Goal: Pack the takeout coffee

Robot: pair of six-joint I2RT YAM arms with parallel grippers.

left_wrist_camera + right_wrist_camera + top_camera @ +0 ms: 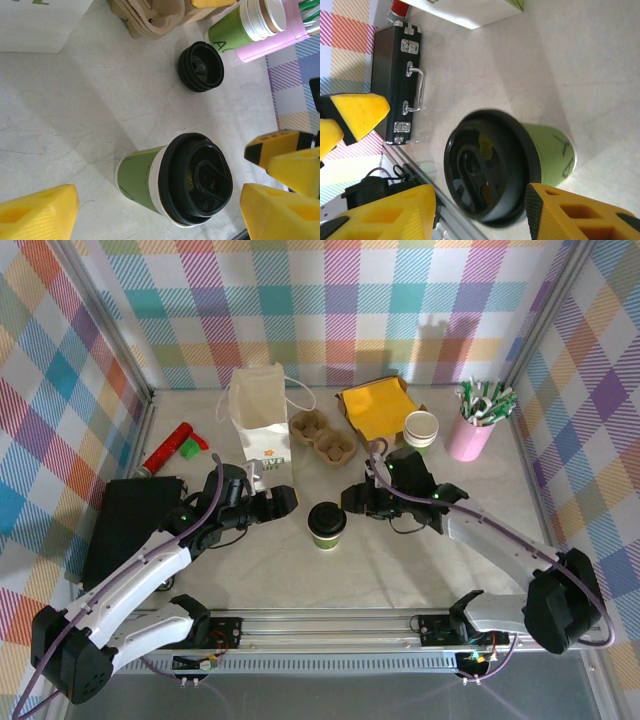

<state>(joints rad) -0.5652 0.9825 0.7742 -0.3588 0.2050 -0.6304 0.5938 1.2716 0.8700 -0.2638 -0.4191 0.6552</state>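
The takeout coffee cup [327, 525], green and white with its black lid [196, 178] on, stands upright on the table between both arms. My left gripper [284, 502] hovers just left of it, open; its yellow fingers [37, 210] frame the cup [140, 177] without touching. To the cup's upper right, my right gripper [358, 498] is open too. In the right wrist view the lidded cup [492, 172] lies between that gripper's spread fingers [580, 215], with a gap on the left side.
A white paper bag [262, 425] stands behind the left gripper, beside a cardboard cup carrier [322, 435]. Spare black lids [201, 66], stacked cups [421, 430], yellow napkins [378, 407] and a pink cup of sticks [472, 430] sit at the back right. A black case [125, 530] lies left.
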